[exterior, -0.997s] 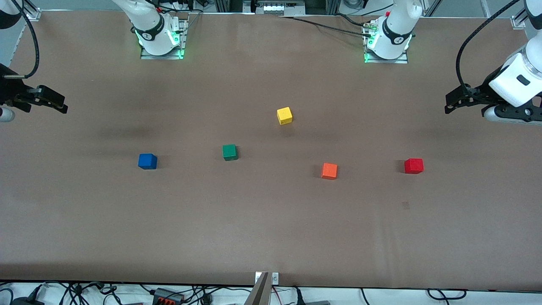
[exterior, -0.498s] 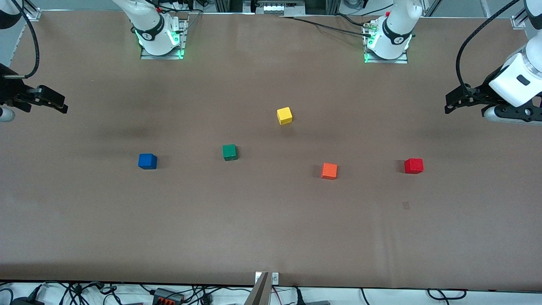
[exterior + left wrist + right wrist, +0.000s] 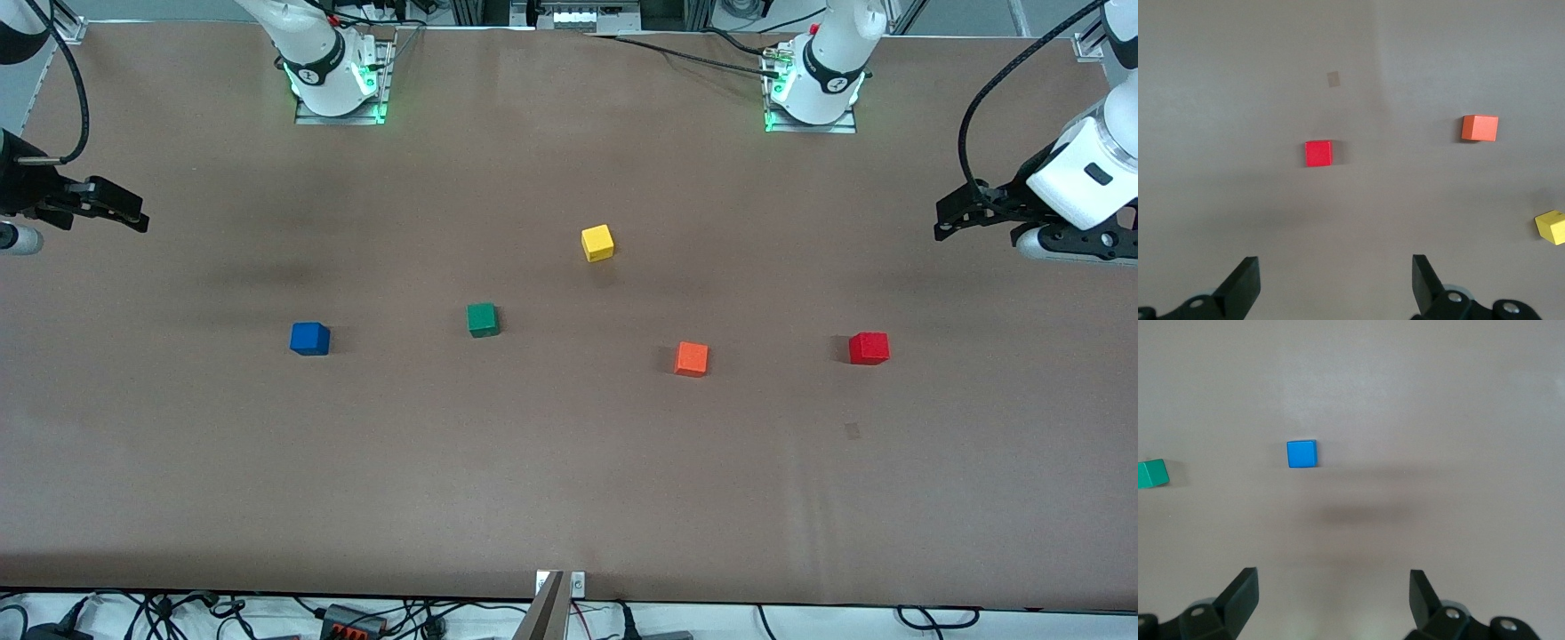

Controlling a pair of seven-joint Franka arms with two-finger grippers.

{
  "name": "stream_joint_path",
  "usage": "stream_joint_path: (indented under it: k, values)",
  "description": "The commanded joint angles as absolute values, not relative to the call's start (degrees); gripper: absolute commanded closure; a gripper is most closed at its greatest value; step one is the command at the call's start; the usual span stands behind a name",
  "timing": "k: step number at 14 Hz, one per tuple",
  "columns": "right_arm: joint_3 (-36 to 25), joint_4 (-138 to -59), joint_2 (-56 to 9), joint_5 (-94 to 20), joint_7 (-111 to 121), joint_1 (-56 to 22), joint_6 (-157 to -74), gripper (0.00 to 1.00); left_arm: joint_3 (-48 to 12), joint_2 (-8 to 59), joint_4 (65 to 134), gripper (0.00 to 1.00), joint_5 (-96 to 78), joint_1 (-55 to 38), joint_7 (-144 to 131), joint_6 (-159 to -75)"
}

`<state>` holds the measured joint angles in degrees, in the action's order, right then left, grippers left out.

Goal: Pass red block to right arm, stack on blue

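The red block (image 3: 869,348) sits on the brown table toward the left arm's end; it also shows in the left wrist view (image 3: 1318,153). The blue block (image 3: 309,339) sits toward the right arm's end and shows in the right wrist view (image 3: 1301,454). My left gripper (image 3: 944,222) hangs open and empty in the air over the table's edge at its own end, apart from the red block. My right gripper (image 3: 133,218) hangs open and empty over the table's edge at its own end, apart from the blue block.
A green block (image 3: 482,319), a yellow block (image 3: 597,243) and an orange block (image 3: 691,358) lie between the blue and red blocks. A small dark mark (image 3: 852,431) lies on the table nearer the front camera than the red block.
My right gripper has shifted slightly toward the table's middle and upward in the view. My left arm has barely moved. The blocks have not moved.
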<state>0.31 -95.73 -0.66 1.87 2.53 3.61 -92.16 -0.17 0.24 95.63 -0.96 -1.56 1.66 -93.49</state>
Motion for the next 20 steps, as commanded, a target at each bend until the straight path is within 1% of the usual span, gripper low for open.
stream_joint_path:
  k: [1,3,6,10,12,14,16,17,18,20]
  values:
    - [0.4,-97.2,0.9,1.1,2.7,3.7,-92.6,0.0,0.2,0.6,94.7,0.0,-1.9,-1.5,2.7,-92.5]
    - [0.5,-97.1,0.8,1.0,2.8,3.7,-93.2,0.0,0.0,1.2,94.5,0.0,-1.6,-1.6,2.7,-90.8]
    - [0.7,-96.9,0.9,1.1,2.8,3.8,-93.2,0.0,-0.2,3.2,91.4,0.0,-1.9,-1.7,2.5,-90.0]
    - [0.5,-96.7,0.7,1.1,2.5,3.8,-93.3,0.0,-0.1,7.8,86.3,0.0,-1.3,-1.6,2.6,-89.5]
    - [0.5,-96.7,0.6,1.2,2.6,3.8,-93.1,0.0,0.1,8.1,87.5,0.0,-1.2,-1.4,3.0,-88.2]
    - [0.6,-96.2,0.2,1.2,2.7,3.8,-93.1,0.0,0.4,9.5,90.4,0.0,-1.2,-0.5,3.0,-89.0]
    - [0.5,-95.1,-0.5,1.1,2.6,3.8,-93.0,0.0,0.4,11.8,91.2,0.0,-1.1,-0.2,3.0,-92.2]
    - [0.5,-95.1,-0.7,1.1,2.5,3.8,-93.2,0.0,0.4,12.6,93.1,0.0,-1.1,-0.2,3.0,-95.5]
    - [0.5,-95.1,-0.7,1.1,2.5,3.8,-93.2,0.0,0.4,12.7,95.9,0.0,-1.1,-0.1,3.0,-99.7]
    - [0.5,-94.9,-0.7,1.1,2.5,3.8,-93.2,0.0,0.4,12.6,103.7,0.0,-0.5,0.5,3.1,-110.9]
